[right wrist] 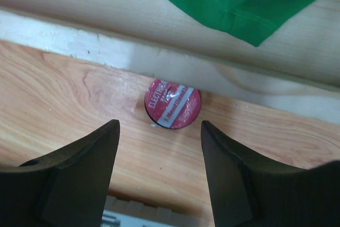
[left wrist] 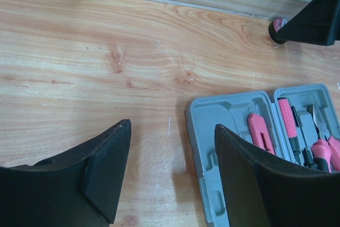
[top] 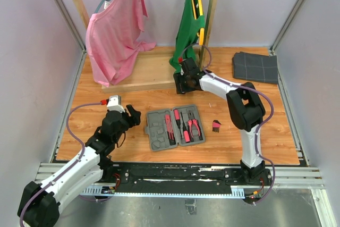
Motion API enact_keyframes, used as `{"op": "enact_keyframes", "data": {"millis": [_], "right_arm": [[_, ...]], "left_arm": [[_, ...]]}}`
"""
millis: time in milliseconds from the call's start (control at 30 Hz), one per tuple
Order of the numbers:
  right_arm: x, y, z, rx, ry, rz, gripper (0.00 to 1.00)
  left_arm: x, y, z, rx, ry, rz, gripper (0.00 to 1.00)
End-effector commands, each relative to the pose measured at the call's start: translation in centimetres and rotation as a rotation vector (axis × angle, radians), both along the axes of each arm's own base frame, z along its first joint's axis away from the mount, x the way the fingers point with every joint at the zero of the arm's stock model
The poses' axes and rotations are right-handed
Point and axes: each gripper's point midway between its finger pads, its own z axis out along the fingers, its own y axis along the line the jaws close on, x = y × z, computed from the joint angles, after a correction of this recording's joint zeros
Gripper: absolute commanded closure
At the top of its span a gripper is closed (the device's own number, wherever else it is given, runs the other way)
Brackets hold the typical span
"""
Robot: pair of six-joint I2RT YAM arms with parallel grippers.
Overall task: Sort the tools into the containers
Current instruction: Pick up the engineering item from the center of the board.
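The grey tool case (top: 155, 131) lies open at the table's middle, and it also shows in the left wrist view (left wrist: 223, 111). Its right half holds pink-handled screwdrivers (top: 171, 126) and pliers (top: 193, 127). A small hex key set (top: 217, 126) lies on the table right of the case. A small round red tape roll (right wrist: 172, 103) lies flat by the rack's base board; it also shows in the left wrist view (left wrist: 278, 24). My right gripper (right wrist: 159, 126) is open just above and short of the roll, seen from above (top: 185, 84). My left gripper (top: 133, 116) is open and empty, left of the case (left wrist: 172, 128).
A wooden clothes rack stands at the back with a pink shirt (top: 117, 30) and a green garment (top: 189, 30); its base board (top: 143, 73) lies just behind the roll. A dark grey folded cloth (top: 255, 67) lies at the back right.
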Motion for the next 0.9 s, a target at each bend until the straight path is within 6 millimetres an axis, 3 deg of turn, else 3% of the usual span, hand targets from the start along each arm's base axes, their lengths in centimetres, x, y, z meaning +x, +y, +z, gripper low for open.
{"op": "enact_keyframes", "data": {"millis": [0,867], "right_arm": [[0.0,0.9,-0.7,-0.052,0.007,-0.003,0.36],[0.8,0.1,-3.1,-0.176,0.027,0.005,0.4]], "left_arm": [[0.5,-0.1,0.4,0.001,-0.028,-0.004,0.32],[0.6,-0.3,0.4,0.0,-0.031,-0.012,0.32]]}}
